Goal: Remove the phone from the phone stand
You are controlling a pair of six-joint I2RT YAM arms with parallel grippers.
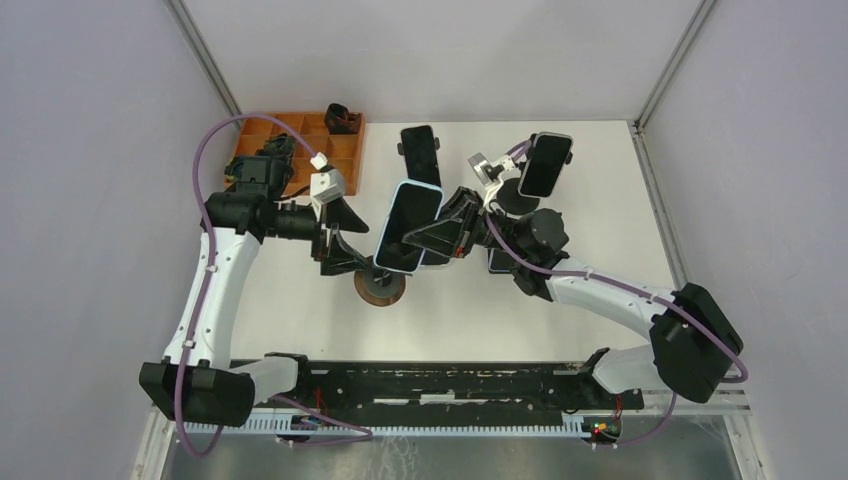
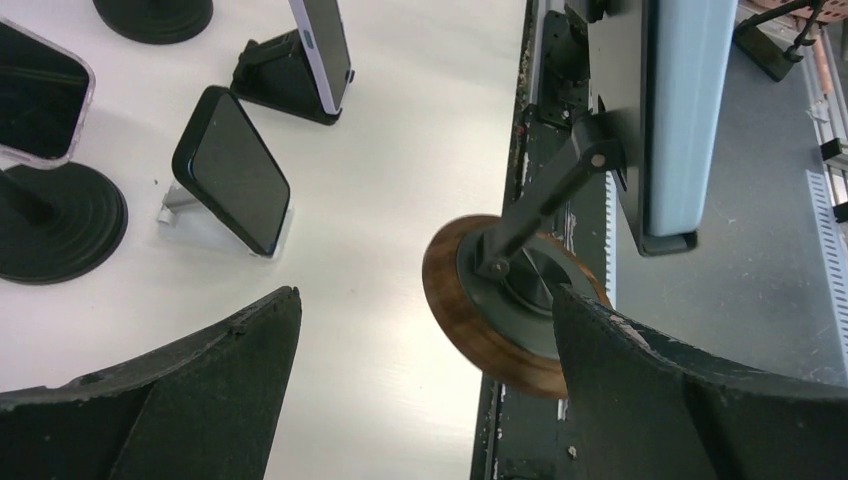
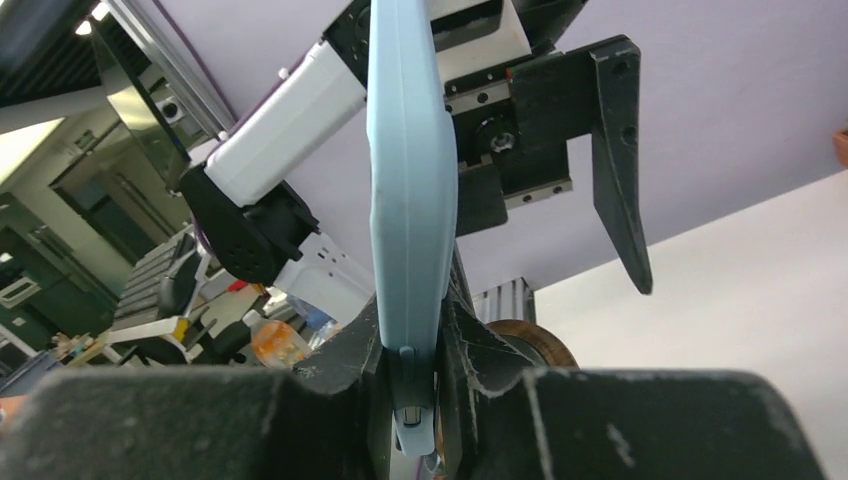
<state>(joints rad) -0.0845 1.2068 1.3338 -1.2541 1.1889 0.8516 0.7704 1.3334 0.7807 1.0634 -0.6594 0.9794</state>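
Note:
A phone in a light-blue case (image 1: 408,227) is held up in the air on a stand with a round wooden base (image 1: 380,286), above the table's middle. In the left wrist view the phone (image 2: 680,110) rests in the stand's dark holder, on an arm above the base (image 2: 470,310). My right gripper (image 1: 428,238) is shut on the phone's right edge; in the right wrist view both fingers clamp the blue case (image 3: 410,180) at the gripper (image 3: 412,365). My left gripper (image 1: 348,240) is open, its fingers (image 2: 200,380) near the stand and apart from it.
Two more phones on black stands sit behind (image 1: 420,152) and at the back right (image 1: 545,165). An orange compartment tray (image 1: 300,145) holding a black object (image 1: 343,120) is at the back left. A phone on a white stand (image 2: 232,170) shows in the left wrist view.

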